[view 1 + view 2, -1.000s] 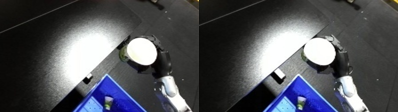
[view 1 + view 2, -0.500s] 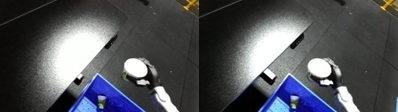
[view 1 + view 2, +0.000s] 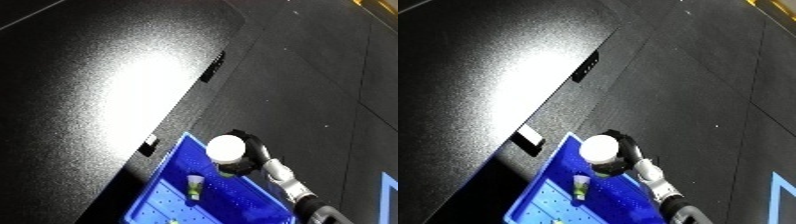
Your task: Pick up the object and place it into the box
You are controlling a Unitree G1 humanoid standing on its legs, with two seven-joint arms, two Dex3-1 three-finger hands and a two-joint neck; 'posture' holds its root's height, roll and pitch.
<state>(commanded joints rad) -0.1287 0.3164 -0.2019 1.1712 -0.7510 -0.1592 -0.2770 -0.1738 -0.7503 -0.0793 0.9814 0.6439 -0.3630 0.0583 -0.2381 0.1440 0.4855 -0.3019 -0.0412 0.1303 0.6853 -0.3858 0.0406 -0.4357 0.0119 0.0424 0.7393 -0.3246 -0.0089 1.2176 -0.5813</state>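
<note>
Right hand (image 3: pixel 251 150) curled around white-lidded cup (image 3: pixel 225 148), held above blue bin (image 3: pixel 169 195), over its far corner.

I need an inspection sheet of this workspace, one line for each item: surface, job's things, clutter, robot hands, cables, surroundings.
Surface: black table, bright glare in its middle.
Job's things: white-lidded container held above the blue bin, near its upper rim.
Clutter: a small greenish item lies inside the bin; what it is cannot be told.
Robot hands: right robot hand curled round the container; left robot hand not in view.
Cables: nothing seen.
Surroundings: dark floor with seams, yellow mark at the top right, blue mark at the lower right.
</note>
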